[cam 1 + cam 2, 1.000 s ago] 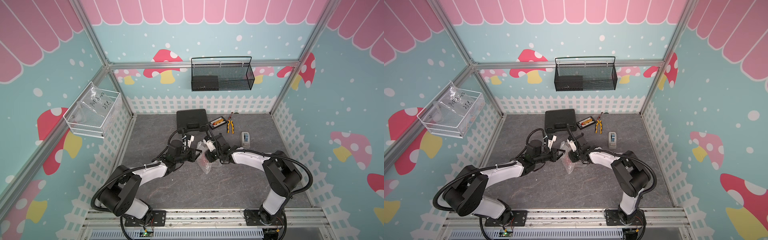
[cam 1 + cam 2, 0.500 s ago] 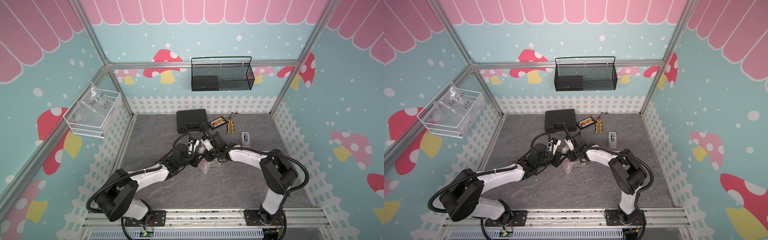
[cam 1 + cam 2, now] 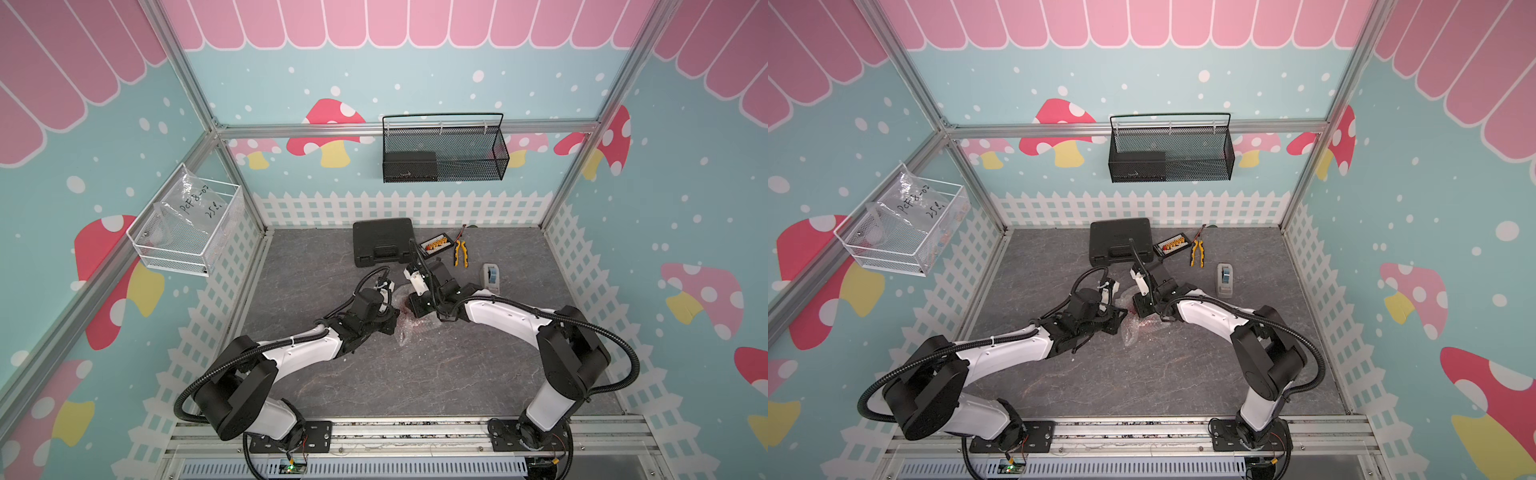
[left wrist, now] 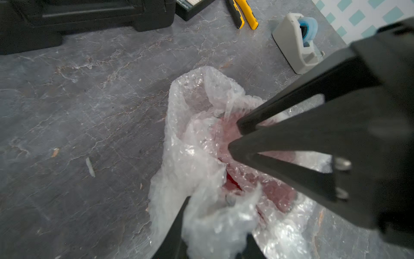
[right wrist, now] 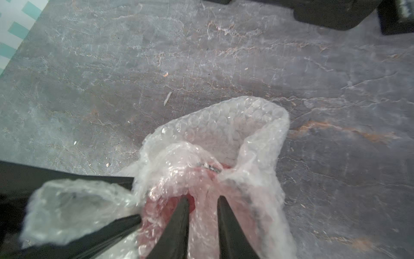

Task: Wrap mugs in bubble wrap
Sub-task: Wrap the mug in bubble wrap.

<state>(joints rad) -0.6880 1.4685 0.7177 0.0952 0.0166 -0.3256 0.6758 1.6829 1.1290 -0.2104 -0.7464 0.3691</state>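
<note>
Mug (image 4: 231, 183): lying near the middle of the mat (image 3: 415, 374), a little toward the back, bundled inside the bubble wrap (image 4: 195, 139); its orientation cannot be told.
Top views: only a sliver of red is seen between the two grippers; crumpled wrap trails out from under them toward the front.
Left wrist view: red is seen through the film and bare in one gap; the tape dispenser (image 4: 293, 42), pliers (image 4: 246, 13) and an edge of the black case (image 3: 382, 241) are also taken in.
Right wrist view: an upstanding open collar of wrap is shown beyond the fingers, pink beneath; of the surroundings, an edge of the case, part of the black tray beside it and a bit of the fence-patterned wall are caught.
Jaws, left gripper (image 5: 136, 199): parted a little, a puffed flap of wrap filling the gap and touched by both fingers; noted as grasping the wrap.
Jaws, right gripper (image 4: 234, 138): narrowly apart, tips pressed down into the wrap over the mug; whether film is pinched cannot be told.
Edges: the black case is near behind the bundle, apart from it; the tape dispenser is near on the right arm's side, also apart.
Open room: bare mat is left wide toward the front rail (image 3: 415, 432) and on the left arm's side.
Change over one second: the bundle is found in the same spot; both arms are converged on it as before; the right wrist is set slightly farther toward the back.
</note>
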